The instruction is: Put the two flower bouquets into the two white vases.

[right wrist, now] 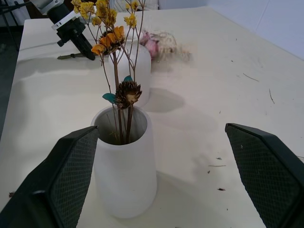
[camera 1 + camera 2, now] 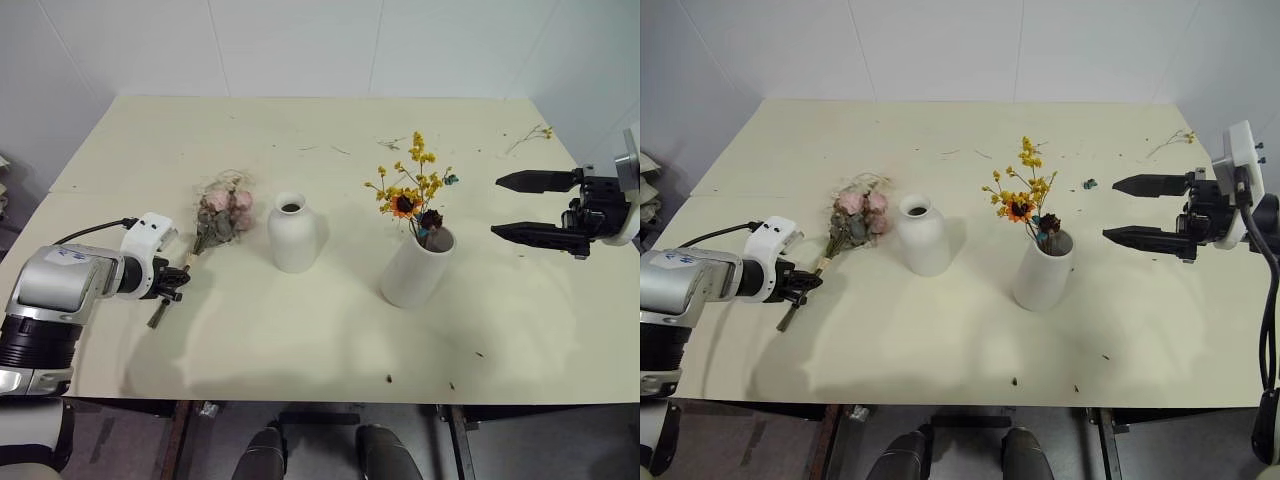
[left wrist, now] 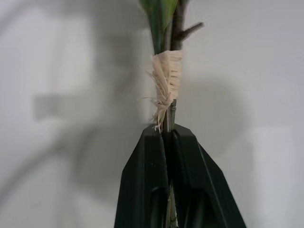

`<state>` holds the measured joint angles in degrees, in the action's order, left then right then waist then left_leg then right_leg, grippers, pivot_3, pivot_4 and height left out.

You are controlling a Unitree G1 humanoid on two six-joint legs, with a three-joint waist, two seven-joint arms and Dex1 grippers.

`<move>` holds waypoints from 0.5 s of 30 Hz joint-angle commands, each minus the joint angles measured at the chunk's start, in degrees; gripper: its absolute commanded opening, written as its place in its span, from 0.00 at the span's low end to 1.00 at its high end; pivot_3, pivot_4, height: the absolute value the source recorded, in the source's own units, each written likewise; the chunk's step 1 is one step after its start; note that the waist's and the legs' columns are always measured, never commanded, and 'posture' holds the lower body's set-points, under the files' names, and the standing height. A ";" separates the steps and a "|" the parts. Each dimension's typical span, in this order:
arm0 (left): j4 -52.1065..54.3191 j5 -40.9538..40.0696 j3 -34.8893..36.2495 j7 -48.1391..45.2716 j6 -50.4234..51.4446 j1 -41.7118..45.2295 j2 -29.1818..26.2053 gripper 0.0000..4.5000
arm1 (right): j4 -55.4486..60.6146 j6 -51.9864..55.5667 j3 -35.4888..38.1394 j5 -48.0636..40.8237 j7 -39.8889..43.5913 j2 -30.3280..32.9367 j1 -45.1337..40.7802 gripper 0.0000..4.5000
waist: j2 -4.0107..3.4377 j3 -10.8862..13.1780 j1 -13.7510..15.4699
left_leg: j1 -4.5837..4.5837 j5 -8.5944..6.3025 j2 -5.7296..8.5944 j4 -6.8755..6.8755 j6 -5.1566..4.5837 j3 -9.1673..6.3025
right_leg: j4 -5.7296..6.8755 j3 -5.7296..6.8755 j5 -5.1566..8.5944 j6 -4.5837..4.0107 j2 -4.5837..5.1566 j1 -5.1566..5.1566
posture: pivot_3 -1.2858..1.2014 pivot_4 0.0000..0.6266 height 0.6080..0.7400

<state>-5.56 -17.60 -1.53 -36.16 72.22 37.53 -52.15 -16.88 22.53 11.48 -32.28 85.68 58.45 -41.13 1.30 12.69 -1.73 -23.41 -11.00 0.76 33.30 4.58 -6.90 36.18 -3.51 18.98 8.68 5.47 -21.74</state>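
Head cam, L to R on your table (image 2: 330,340):
- L gripper (image 2: 176,284): fingers pressed together on the stem end of the rose bouquet (image 2: 222,212), low over the tabletop at your left.
- Rose bouquet: lies flat, pink heads + dried grasses pointing toward the far edge, just left of the bottle vase (image 2: 293,232); stems run back toward the L gripper.
- Bottle vase: upright, centre, narrow neck; nothing seen in it.
- Cylinder vase (image 2: 417,267): upright, right of the bottle vase, well apart. Yellow bouquet (image 2: 412,185) stands in it, stems inside, blossoms above the rim.
- R gripper (image 2: 535,206): fingers spread wide, raised, right of the cylinder vase, touching nothing.
- Twig scraps (image 2: 529,136): far right corner, plus specks near the front edge.

L wrist cam:
- Both fingers closed on the green stems just below a raffia tie (image 3: 166,80). Whether the stems are off the table, can't tell.

R wrist cam:
- Fingers apart, cylinder vase between and beyond them, no contact. Dark dried flower head + teal bits at the rim.
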 commanded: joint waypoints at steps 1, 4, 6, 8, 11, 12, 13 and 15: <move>-3.49 1.12 3.16 1.53 -3.24 2.13 0.45 0.00 | 1.40 -0.13 2.43 -0.85 0.25 1.34 0.01 1.00 | 0.00 0.00 -0.03 | 0.00 0.00 -0.01 0.00 0.00 0.00 | 0.01 0.00 0.00 0.00 0.00 0.00 | 0.52 0.24 1.00; -8.11 0.15 10.31 6.61 -12.42 6.35 5.80 0.00 | 1.93 0.03 3.19 -1.08 -0.50 1.35 0.70 1.00 | 0.00 0.00 0.10 | 0.00 0.00 0.00 0.04 0.00 0.00 | 0.02 0.00 -0.01 0.01 0.01 -0.01 | 0.52 0.24 1.00; -9.04 -3.48 17.44 8.38 -22.12 9.76 11.63 0.00 | 3.17 0.42 3.62 -0.76 -1.19 1.88 2.38 1.00 | 0.02 0.01 0.62 | -0.05 0.00 0.00 0.16 0.00 -0.04 | 0.08 0.05 -0.02 0.02 0.01 0.00 | 0.52 0.24 1.00; -7.23 -7.79 21.87 6.15 -26.83 11.27 15.62 0.00 | 5.28 0.71 4.94 -1.35 -2.03 1.87 4.47 1.00 | 0.03 0.01 0.97 | -0.26 0.00 0.00 0.44 0.05 -0.13 | 0.07 0.14 -0.07 0.10 0.00 -0.02 | 0.52 0.24 1.00; -2.61 -16.13 26.89 1.73 -33.93 13.42 22.16 0.00 | 11.61 1.86 8.94 -3.66 -4.49 1.21 9.43 1.00 | 0.02 0.00 1.36 | -0.54 -0.04 0.06 0.72 0.20 -0.08 | -0.12 0.10 -0.16 0.27 0.07 -0.07 | 0.52 0.24 1.00; -1.88 -18.02 27.70 1.25 -34.96 14.10 23.71 0.00 | 13.38 2.18 10.12 -4.35 -5.16 0.98 10.81 1.00 | 0.02 0.00 1.44 | -0.65 -0.05 0.07 0.83 0.22 -0.08 | -0.14 0.10 -0.17 0.30 0.08 -0.13 | 0.52 0.24 1.00; -1.49 -19.24 28.13 0.94 -35.46 14.47 24.59 0.00 | 14.59 2.46 10.91 -4.91 -5.73 0.85 11.76 1.00 | 0.02 0.00 1.45 | -0.74 -0.06 0.08 0.86 0.22 -0.03 | -0.16 0.05 -0.20 0.35 0.09 -0.21 | 0.52 0.24 1.00; -1.55 -24.12 28.41 -1.73 -34.39 16.63 26.68 0.00 | 17.18 3.39 12.99 -6.11 -7.46 0.67 13.84 1.00 | 0.02 0.00 1.41 | -0.73 -0.07 0.08 0.89 0.21 0.00 | -0.16 0.02 -0.20 0.36 0.09 -0.22 | 0.52 0.24 1.00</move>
<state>-9.33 -36.92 24.99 -35.31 38.62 52.13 -25.91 -2.87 25.29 20.68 -36.11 79.79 58.64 -27.78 1.32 12.69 -0.32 -24.13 -11.07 0.84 34.20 4.79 -6.90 36.05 -3.49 18.78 9.04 5.54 -21.98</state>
